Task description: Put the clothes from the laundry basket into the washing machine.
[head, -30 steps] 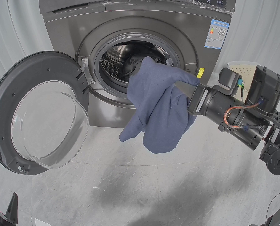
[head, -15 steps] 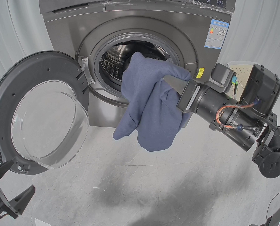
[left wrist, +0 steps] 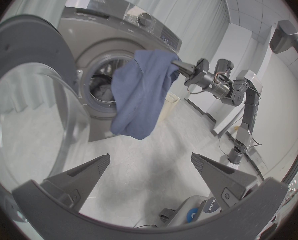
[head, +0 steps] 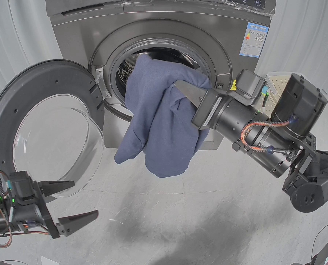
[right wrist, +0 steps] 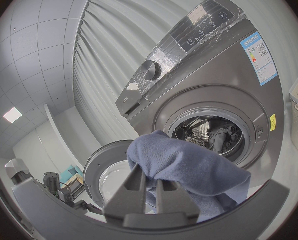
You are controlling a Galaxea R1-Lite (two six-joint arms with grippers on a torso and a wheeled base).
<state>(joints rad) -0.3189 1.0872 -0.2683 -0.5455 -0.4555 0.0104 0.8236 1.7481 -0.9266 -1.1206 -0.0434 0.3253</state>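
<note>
In the head view, the right arm extends from the right edge up toward the centre. The right gripper [head: 177, 84] is clamped tight on a blue garment [head: 160, 122]. The cloth hangs in front of the open porthole of the washing machine [head: 160, 19] at upper centre, with its lower folds dangling above the floor [head: 193, 210]. The left gripper [head: 86, 198] sits at lower left, below the swung-open door [head: 35, 81], its fingers spread wide. Dark clothes [right wrist: 222, 137] lie inside the drum.
</note>
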